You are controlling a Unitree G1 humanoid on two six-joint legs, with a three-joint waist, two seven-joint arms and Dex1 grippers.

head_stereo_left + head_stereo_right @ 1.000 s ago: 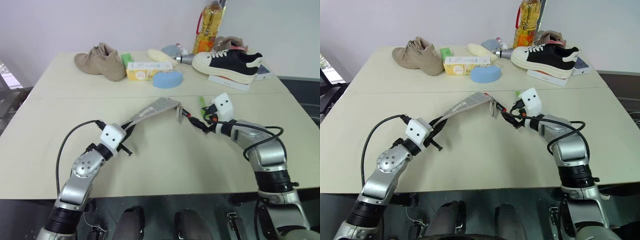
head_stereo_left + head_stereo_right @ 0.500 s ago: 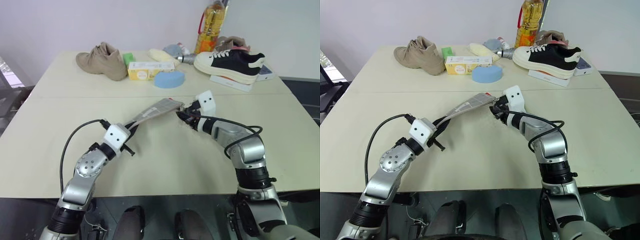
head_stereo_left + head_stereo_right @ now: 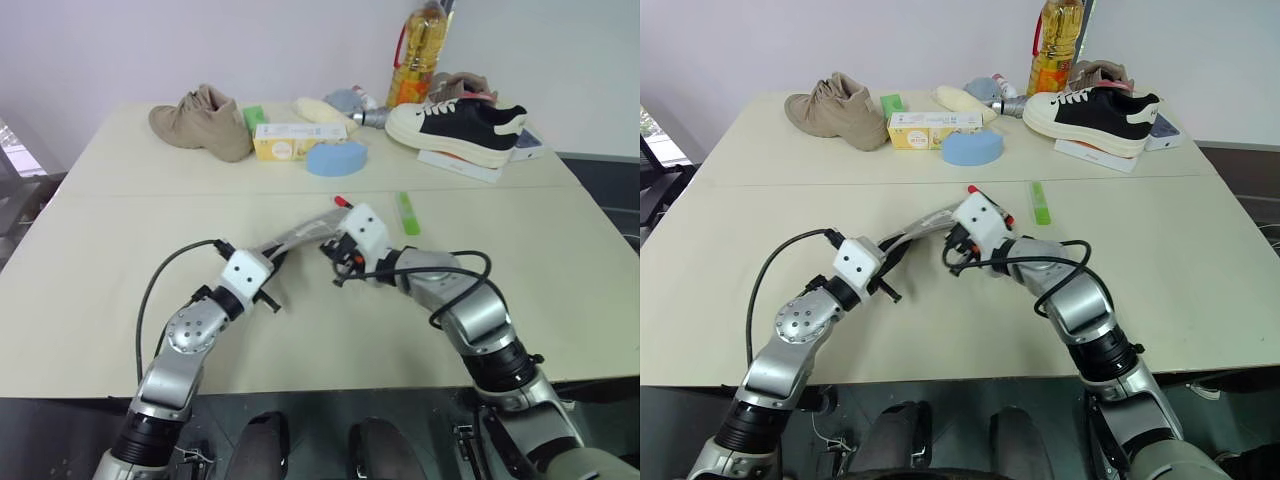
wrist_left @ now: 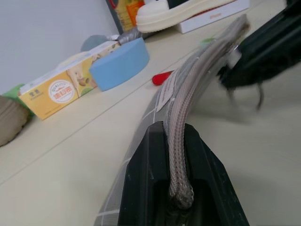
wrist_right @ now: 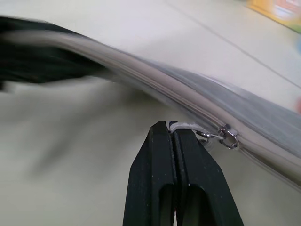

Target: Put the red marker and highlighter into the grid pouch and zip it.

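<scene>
The grid pouch (image 3: 305, 232) hangs tilted just above the table, stretched between my two grippers. My left gripper (image 3: 272, 262) is shut on its near end (image 4: 178, 155). My right gripper (image 5: 171, 128) is shut on the white zip pull, with the metal slider (image 5: 228, 136) just beside its fingertips, about midway along the pouch. The red marker (image 3: 342, 202) lies on the table just beyond the pouch, partly hidden by my right hand. The highlighter (image 3: 407, 213) lies on the table to the right of it, apart from both grippers.
Along the far side of the table stand a tan shoe (image 3: 200, 122), a small green block (image 3: 253, 117), a yellow box (image 3: 298, 142), a blue sponge (image 3: 335, 158), an oil bottle (image 3: 418, 55) and a black-and-white sneaker (image 3: 465, 125) on a box.
My right gripper has shut on the zip pull and travelled left along the pouch from its far end to its middle. The marker and highlighter now show on the table behind it.
</scene>
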